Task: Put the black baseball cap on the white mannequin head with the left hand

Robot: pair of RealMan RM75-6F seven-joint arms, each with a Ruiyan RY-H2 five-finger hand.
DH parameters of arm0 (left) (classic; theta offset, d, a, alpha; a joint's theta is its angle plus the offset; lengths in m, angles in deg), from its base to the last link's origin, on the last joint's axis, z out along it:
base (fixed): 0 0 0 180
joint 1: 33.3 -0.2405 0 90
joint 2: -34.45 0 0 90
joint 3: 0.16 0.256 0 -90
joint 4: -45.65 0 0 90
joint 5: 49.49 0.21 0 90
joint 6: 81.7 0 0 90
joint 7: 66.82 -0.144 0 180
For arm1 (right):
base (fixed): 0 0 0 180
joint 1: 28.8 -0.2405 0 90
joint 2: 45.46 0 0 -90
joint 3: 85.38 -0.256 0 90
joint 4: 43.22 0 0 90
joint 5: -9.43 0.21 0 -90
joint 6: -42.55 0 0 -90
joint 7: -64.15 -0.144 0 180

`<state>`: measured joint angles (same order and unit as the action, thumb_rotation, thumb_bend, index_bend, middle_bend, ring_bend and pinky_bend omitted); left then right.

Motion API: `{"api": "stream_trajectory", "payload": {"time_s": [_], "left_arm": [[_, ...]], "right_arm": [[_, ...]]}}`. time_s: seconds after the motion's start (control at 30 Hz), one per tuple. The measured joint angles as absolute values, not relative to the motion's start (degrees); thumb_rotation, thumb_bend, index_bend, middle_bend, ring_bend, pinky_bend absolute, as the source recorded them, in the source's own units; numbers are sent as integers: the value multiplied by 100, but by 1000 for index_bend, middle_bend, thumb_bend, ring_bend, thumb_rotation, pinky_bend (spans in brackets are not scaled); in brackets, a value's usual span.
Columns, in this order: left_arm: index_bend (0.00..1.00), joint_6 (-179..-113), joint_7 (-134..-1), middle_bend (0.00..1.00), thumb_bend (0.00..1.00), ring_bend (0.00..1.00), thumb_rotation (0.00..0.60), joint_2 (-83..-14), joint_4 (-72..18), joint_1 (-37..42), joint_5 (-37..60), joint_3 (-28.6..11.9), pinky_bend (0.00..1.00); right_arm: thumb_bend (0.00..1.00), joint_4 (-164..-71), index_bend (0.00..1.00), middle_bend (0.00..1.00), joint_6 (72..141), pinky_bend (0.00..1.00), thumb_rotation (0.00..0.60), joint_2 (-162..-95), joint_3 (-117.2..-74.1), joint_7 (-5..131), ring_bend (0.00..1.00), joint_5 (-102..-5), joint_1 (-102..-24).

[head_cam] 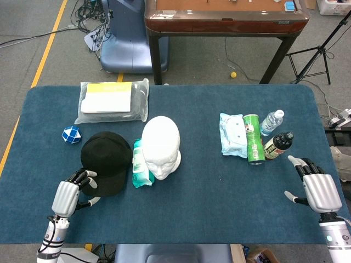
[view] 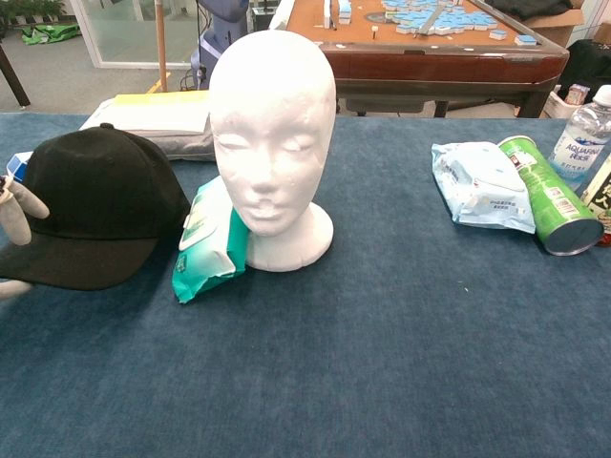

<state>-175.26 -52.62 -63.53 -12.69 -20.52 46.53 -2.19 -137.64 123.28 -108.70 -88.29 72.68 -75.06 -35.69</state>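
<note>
The black baseball cap (head_cam: 107, 160) (view: 100, 200) hangs tilted just above the table, left of the white mannequin head (head_cam: 161, 145) (view: 272, 134), which stands upright and bare. My left hand (head_cam: 72, 193) pinches the cap's brim at its near edge; in the chest view only its fingers (view: 17, 212) show at the left border, above and below the brim. My right hand (head_cam: 317, 189) rests far off at the table's right front, fingers spread and holding nothing.
A green wipes pack (head_cam: 141, 167) (view: 204, 243) leans against the mannequin's base, beside the cap. A blue-white puzzle ball (head_cam: 71, 133) and a bagged paper stack (head_cam: 112, 100) lie behind the cap. A pale blue wipes pack (head_cam: 232, 135), green can (head_cam: 253, 139) and two bottles (head_cam: 272, 121) sit right.
</note>
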Motion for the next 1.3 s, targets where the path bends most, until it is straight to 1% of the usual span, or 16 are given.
{"api": "stream_trajectory", "payload": {"time_s": [0.27,0.5,0.7,1.0,1.17,1.3], "left_arm": [[561,-17667,-4979,361,248,231,600,-6442,-1034,-2055,4654,-209,456],[549,-17813,-4774,361,275,231,600,-6555,-799,-2052,4641,-223,456],[549,-17782,-4733,361,322,231,600,-6574,-754,-2028,4613,-207,456],[550,-17828,-4783,361,366,231,600,-6570,-735,-2006,4606,-210,456],[569,-17886,-4769,364,390,232,600,-6568,-729,-1980,4640,-209,456],[609,-18113,-4745,377,390,236,600,-6590,-686,-1960,4724,-236,456]], "right_arm": [[0,-13764,120,226,12318,320,600,-10865,-8834,7258,152,-7492,-3572],[0,-13769,120,226,12310,320,600,-10870,-8829,7285,152,-7496,-3575],[0,-13768,120,226,12310,320,600,-10863,-8832,7264,152,-7492,-3574],[0,-13752,120,226,12288,320,600,-10829,-8859,7152,152,-7449,-3582],[0,-13750,120,226,12275,320,600,-10804,-8873,7098,152,-7427,-3587],[0,-13752,119,226,12315,320,600,-10791,-8862,7063,152,-7466,-3570]]}}
